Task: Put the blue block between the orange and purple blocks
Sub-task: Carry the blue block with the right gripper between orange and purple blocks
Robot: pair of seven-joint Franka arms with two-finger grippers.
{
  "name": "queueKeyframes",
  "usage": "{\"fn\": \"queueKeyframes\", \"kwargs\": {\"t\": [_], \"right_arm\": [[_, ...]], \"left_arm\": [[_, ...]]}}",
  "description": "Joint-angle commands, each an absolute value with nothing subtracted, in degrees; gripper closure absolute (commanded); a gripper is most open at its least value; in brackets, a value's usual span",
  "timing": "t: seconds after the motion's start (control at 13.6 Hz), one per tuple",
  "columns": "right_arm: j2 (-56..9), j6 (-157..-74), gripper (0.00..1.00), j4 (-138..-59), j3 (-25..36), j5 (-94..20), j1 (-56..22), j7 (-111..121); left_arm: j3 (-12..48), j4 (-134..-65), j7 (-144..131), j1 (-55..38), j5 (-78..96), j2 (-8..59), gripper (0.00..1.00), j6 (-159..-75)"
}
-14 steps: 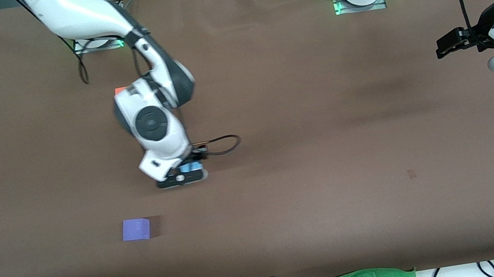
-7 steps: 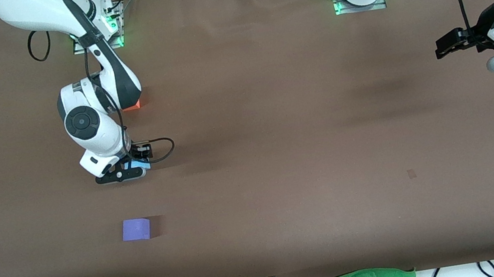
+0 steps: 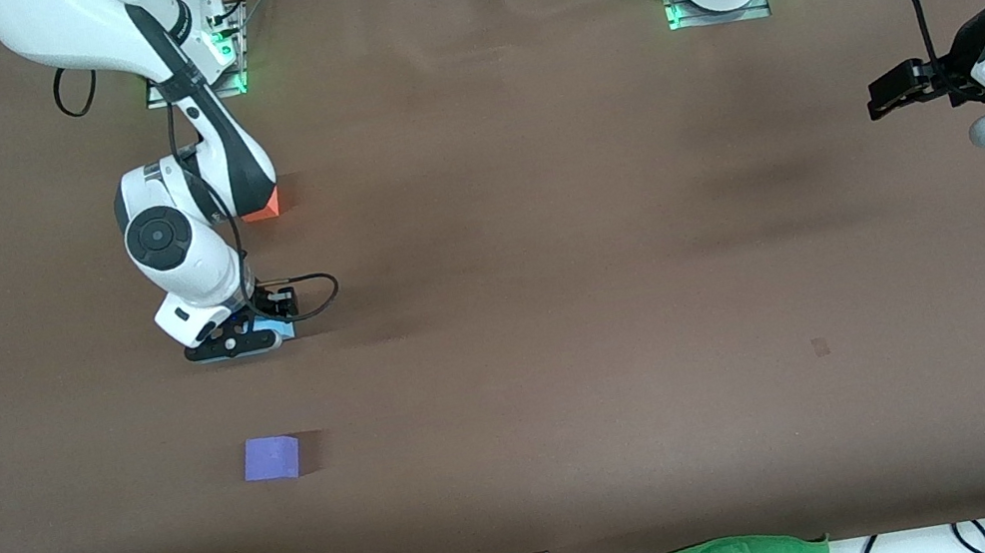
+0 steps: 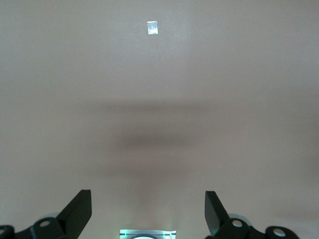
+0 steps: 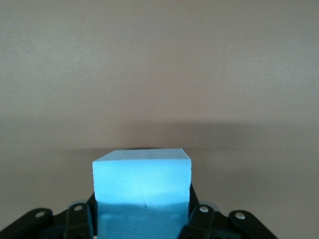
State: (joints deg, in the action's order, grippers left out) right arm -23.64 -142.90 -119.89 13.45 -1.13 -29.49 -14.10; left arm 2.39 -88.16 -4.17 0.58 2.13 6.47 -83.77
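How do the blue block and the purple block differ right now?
The blue block is light sky blue; the purple block is violet. The blue block sits between the fingers of the right hand, whereas the purple block lies free on the table with nothing touching it. The blue block is mostly hidden under that hand in the front view, while the purple block is in full view, nearer the front camera. Both are plain matte cubes.
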Motion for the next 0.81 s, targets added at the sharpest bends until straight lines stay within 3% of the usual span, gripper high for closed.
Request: {"fn": "queueKeyframes", "kwargs": {"t": [0.0,0.73], "right_arm": [[-23.6,-144.8,0.55,-121.3,13.1,-2.5,-28.0,-12.1],[-25.2,-146.7,0.51,-122.2,12.9,-6.2,-28.0,-12.1]], "left_arm": [[2.5,-87.3,-4.0,0.3,1.3,6.9,0.0,-83.8],[2.5,-87.3,-3.9,0.4,1.6,6.9,0.0,-83.8]]}}
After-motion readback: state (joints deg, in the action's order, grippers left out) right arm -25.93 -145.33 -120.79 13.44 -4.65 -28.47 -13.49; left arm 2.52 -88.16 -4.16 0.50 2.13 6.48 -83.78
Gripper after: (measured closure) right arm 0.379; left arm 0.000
